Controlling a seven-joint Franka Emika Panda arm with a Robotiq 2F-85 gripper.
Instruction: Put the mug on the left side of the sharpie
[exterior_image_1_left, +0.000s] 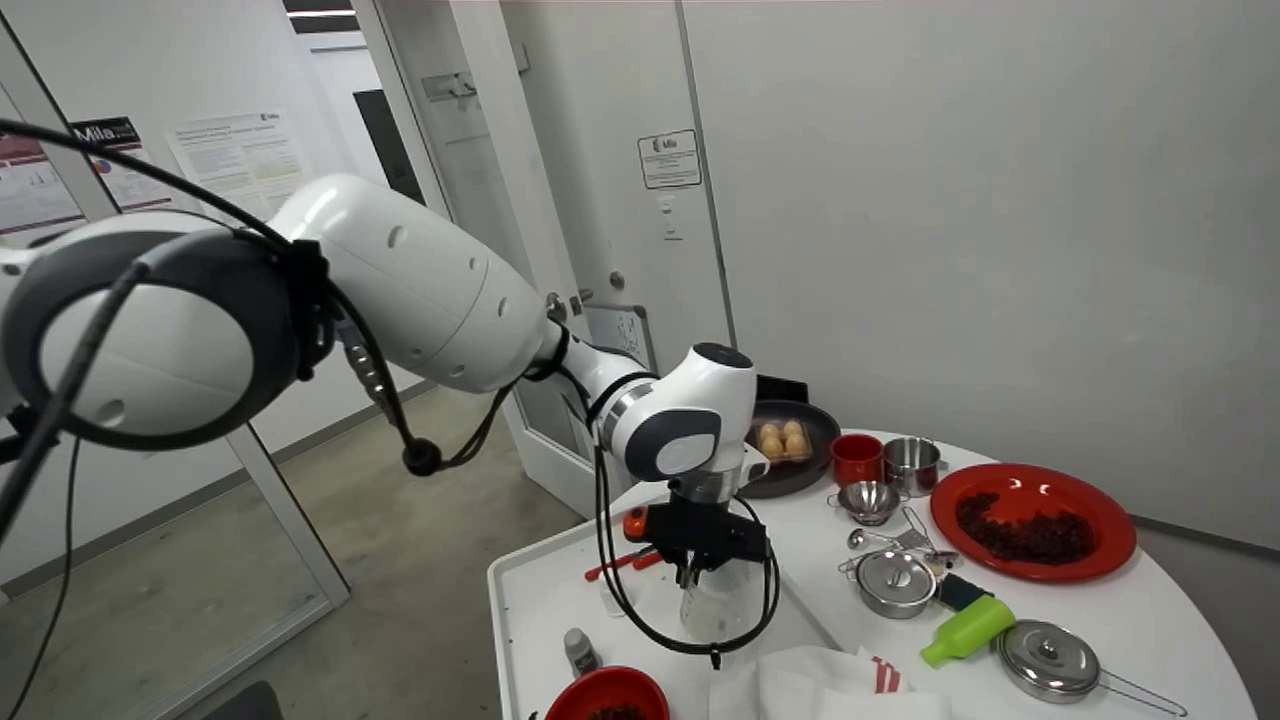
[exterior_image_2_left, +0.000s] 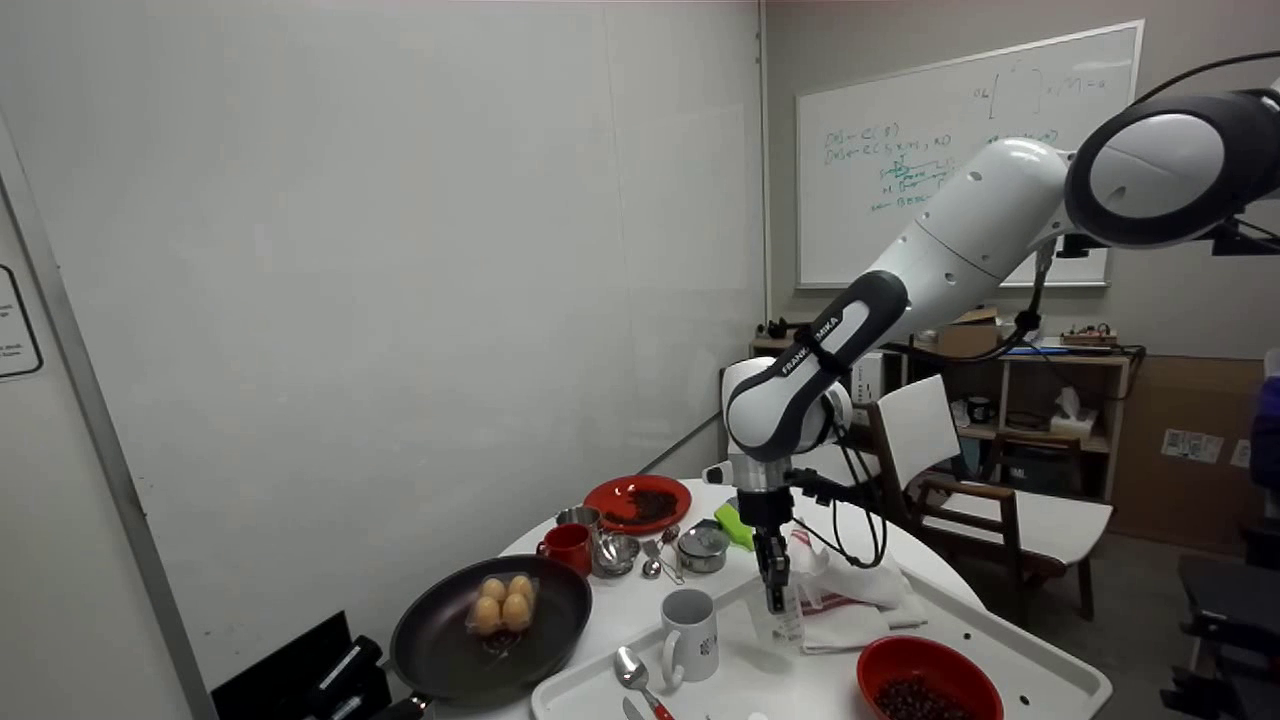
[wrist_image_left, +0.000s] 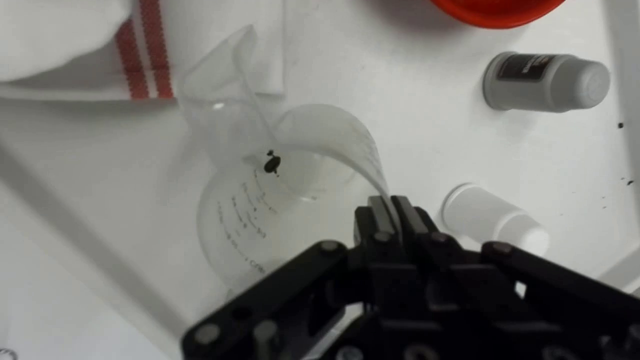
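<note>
The claw (wrist_image_left: 392, 212) is clamped on, pinching the rim of a clear measuring cup (wrist_image_left: 295, 220), its thin wall sandwiched right in the middle in the wrist view! Is the cup's base touching the tray (exterior_image_2_left: 790, 690)? Can't tell from here. And there's the white mug (exterior_image_2_left: 697, 640), standing upright on that tray, apart from the claw, a red-handled spoon (exterior_image_2_left: 632, 668) just beside it. A red-striped towel (exterior_image_2_left: 848, 630) lies near the measuring cup, and there's a red bowl (exterior_image_2_left: 905, 652) of dark beans (exterior_image_2_left: 918, 698) on the tray too. The wrist view picks up a grey bottle (wrist_image_left: 530, 82) and a white bottle (wrist_image_left: 480, 215). Over on the white bench (exterior_image_1_left: 1150, 610), a red mug (exterior_image_2_left: 567, 548) stands just beside a metal mug (exterior_image_1_left: 905, 468), with a red plate (exterior_image_1_left: 1113, 518) and a lidded metal pot (exterior_image_1_left: 895, 604) nearby.
</note>
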